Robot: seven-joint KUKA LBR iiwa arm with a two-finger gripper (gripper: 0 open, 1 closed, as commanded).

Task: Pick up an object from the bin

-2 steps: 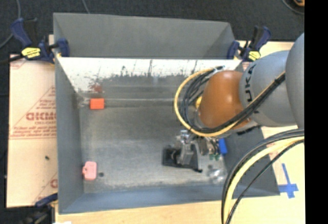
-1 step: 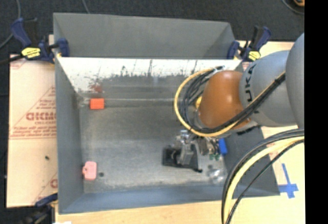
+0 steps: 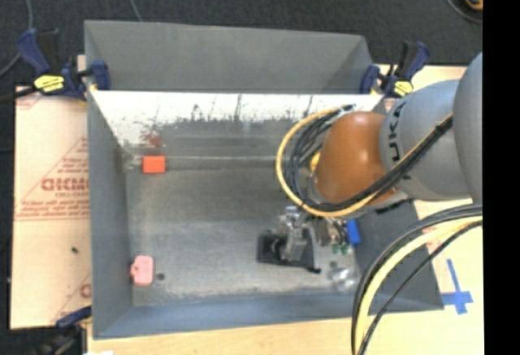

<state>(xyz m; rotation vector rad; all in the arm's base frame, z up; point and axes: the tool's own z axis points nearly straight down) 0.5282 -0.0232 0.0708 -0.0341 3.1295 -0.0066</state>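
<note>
Front right corner: a small pale, glassy-looking thing (image 3: 344,275) lies by the near wall of the grey metal bin (image 3: 108,207), just below the arm; its kind is too unclear to name.
Front left corner: a small pink block (image 3: 142,270) with rounded edges sits close to the left wall, well apart from the gripper.
Nearest thing: a black angular object (image 3: 270,248) lies on the floor, right of centre and towards the near wall.
Gripper: the gripper (image 3: 298,240) hangs under the orange wrist cover, low over the floor.
Key relation: the black object lies just to the view's left of the gripper, touching it or nearly so. Its long axis seems to run left to right, dipping a little towards the near wall.
Jaw state: open or closed cannot be told, because dark parts of the tool merge with the black object. A hold is not shown.
Beside the wrist: a small blue and green piece (image 3: 350,235) shows just right of the gripper; whether it is loose or part of the robot is unclear.
Far left: an orange cube (image 3: 153,164) rests at the foot of the far wall, well apart.
Judgement: the black object is the likely pick.
</note>
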